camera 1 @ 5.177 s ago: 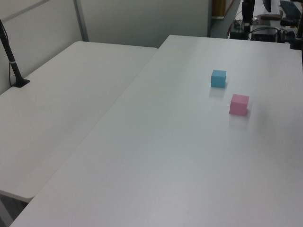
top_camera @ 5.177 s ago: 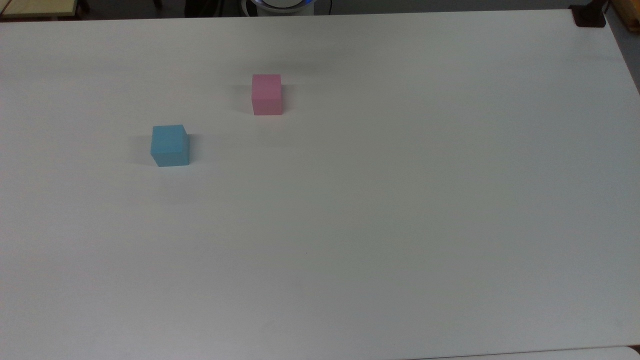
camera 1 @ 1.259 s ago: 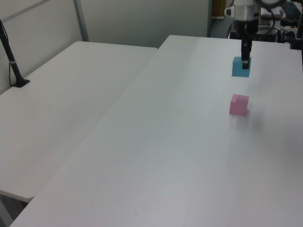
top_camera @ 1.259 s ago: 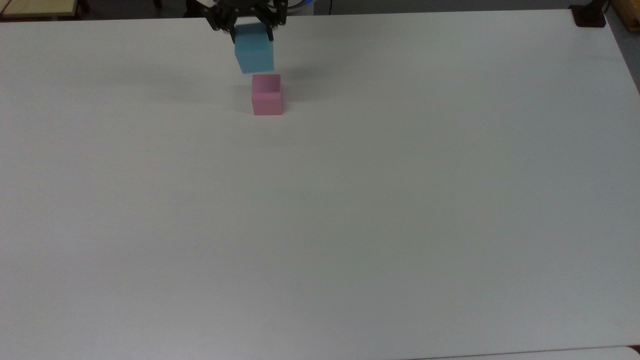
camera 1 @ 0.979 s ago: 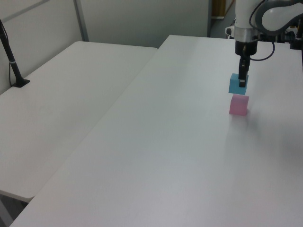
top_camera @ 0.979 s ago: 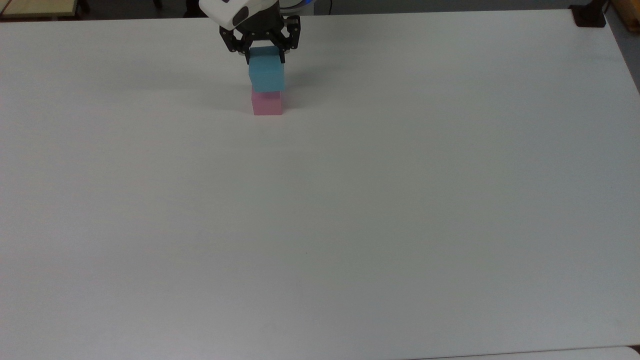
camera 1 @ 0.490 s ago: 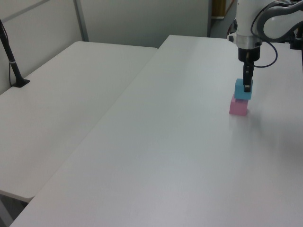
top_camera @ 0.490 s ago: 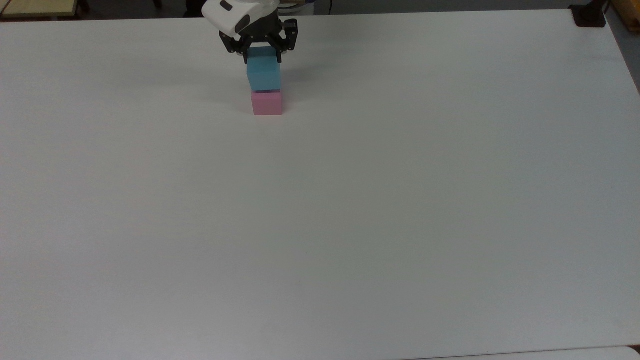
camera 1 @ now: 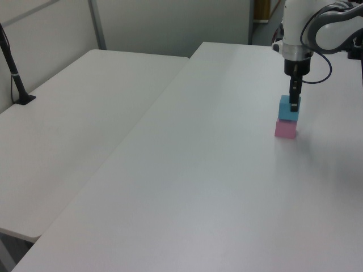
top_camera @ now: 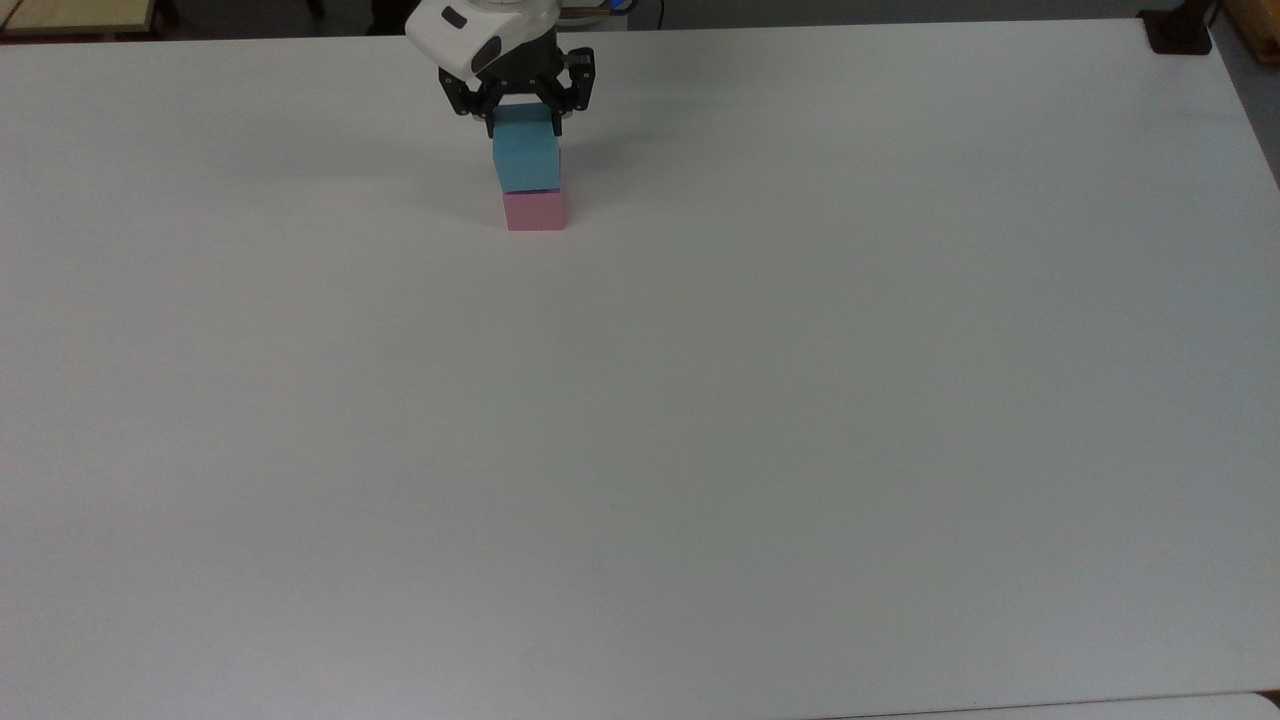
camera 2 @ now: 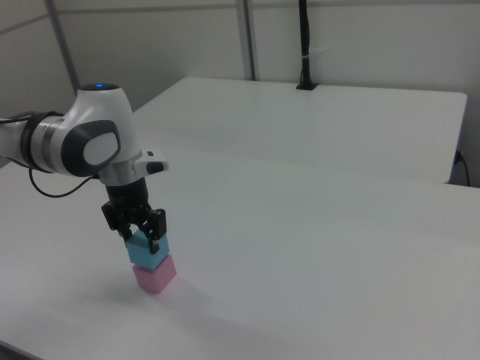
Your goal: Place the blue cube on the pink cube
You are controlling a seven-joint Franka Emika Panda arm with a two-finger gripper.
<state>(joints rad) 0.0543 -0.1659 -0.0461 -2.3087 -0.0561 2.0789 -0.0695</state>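
**A:** So where's it at? From where I'm standing the blue cube (top_camera: 526,160) looks like it's already sitting on the pink cube (top_camera: 535,211) — stacked near the far edge of the white table (top_camera: 700,420) in the top view.

**B:** Yeah, pretty much down. In the right view I can't spot any gap between the two, and the edges line up fairly well. But the gripper (top_camera: 523,112) hasn't let go; its fingers are clamped on the blue cube's upper sides.

**A:** So what's left is just the release?

**B:** I'd say so — open up, lift straight off without nudging the stack. The blue one looks shifted a touch toward the top view's left on the pink one, nothing scary though.

**A:** Any bins or trays involved?

**B:** Nope, no containers anywhere. Just the two cubes, the arm, and another table beside this one.
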